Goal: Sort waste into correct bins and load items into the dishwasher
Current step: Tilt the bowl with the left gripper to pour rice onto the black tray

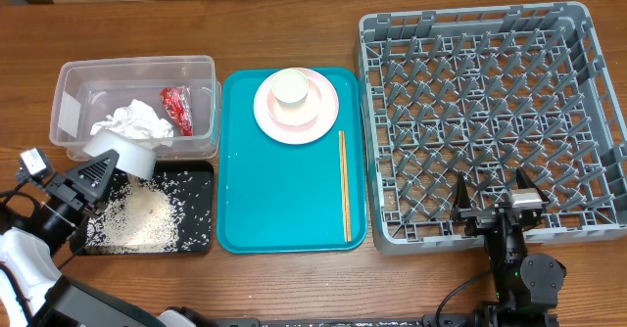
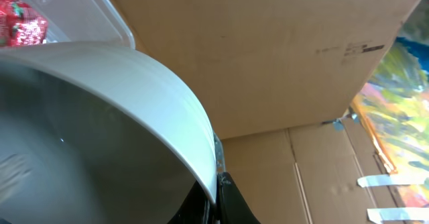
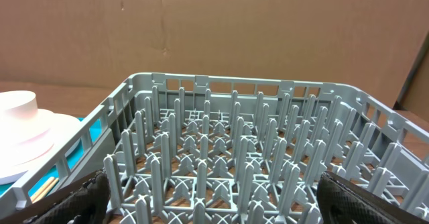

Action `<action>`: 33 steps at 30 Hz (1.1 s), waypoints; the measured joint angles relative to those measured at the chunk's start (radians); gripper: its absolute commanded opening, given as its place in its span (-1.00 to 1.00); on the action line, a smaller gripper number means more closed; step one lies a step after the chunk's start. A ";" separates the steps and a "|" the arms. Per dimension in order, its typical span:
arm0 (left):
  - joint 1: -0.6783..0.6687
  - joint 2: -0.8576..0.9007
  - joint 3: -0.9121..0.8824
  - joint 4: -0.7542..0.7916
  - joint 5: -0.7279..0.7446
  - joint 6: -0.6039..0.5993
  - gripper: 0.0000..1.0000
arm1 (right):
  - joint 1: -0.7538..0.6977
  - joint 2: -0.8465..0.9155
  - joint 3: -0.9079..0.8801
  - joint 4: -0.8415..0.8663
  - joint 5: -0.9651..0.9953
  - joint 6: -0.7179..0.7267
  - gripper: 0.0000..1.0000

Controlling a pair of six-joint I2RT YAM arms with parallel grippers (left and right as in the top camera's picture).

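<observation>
Brown wooden table (image 1: 294, 278) fills the overhead view; at upper left the clear plastic rectangular tub (image 1: 137, 63) holds the crumpled white paper tissue (image 1: 132, 123) and crumpled shiny red wrapper (image 1: 177, 109), so that waste looks sorted; below, the shallow black rectangular tray (image 1: 201, 210) holds loose white rice grains (image 1: 142, 214); the left gripper (image 1: 106, 165), clamped tight on a small grey-white bowl (image 1: 122, 156), tips it over that tray; at centre the teal serving tray (image 1: 284, 200) carries the round pale pink plate (image 1: 318, 112), small cream cup (image 1: 291, 87) and thin wooden chopsticks (image 1: 344, 185), not yet loaded; at right the large grey plastic dish rack (image 1: 470, 19) is bare; the right gripper (image 1: 490, 195) hangs spread wide, holding nothing, at its lower edge.
</observation>
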 measured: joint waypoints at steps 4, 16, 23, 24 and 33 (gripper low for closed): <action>0.000 0.000 0.000 -0.002 0.010 -0.001 -0.92 | 0.000 0.000 0.000 0.000 0.000 0.000 1.00; 0.000 0.000 0.000 -0.003 0.001 -0.020 -0.92 | 0.000 0.000 0.000 0.000 0.000 0.000 1.00; 0.000 0.000 -0.001 -0.077 -0.103 -0.029 -0.92 | 0.000 0.000 0.000 0.000 0.000 0.000 1.00; 0.000 0.000 -0.001 -0.092 -0.117 -0.029 -0.92 | 0.000 0.000 0.000 0.000 0.000 0.000 1.00; -0.093 0.000 0.009 -0.301 -0.343 -0.015 -0.92 | 0.000 0.000 0.000 0.000 0.000 0.000 1.00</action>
